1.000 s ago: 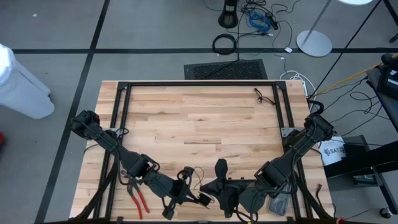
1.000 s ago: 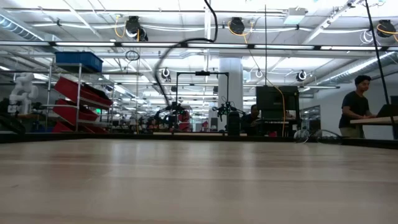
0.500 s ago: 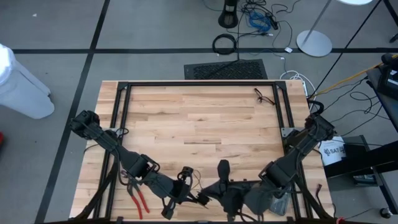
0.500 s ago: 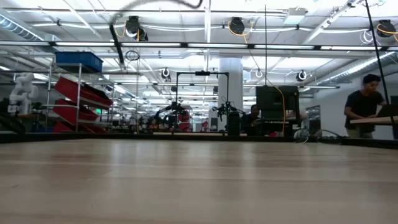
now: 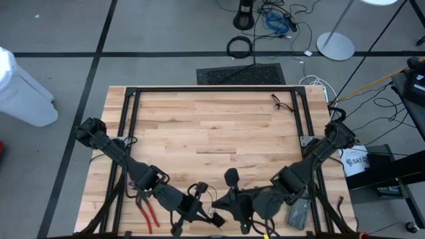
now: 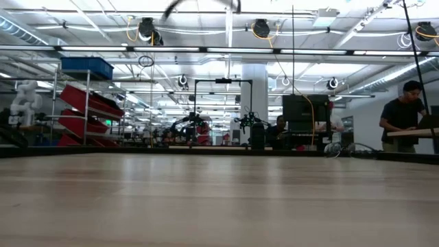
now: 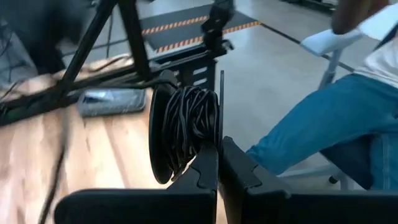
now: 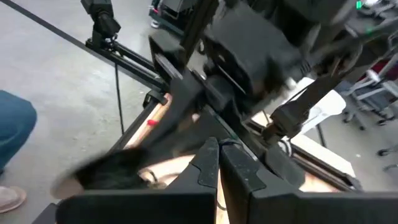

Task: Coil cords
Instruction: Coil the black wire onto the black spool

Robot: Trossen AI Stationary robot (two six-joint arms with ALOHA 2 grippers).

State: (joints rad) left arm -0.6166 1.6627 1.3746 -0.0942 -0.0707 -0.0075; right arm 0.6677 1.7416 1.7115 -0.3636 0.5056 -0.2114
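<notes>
While the left end effector (image 5: 216,218) is sitting clenched at the desk's (image 5: 212,126) 6 o'clock edge, just beside the red-handled pliers (image 5: 147,211), the right end effector (image 5: 234,204) has been swinging toward it from 5 o'clock, its fingers pressed together too. The cord (image 7: 186,127) is showing in the left wrist view wound thickly on a dark spool right at the fingertips, so coiling is looking well advanced.
</notes>
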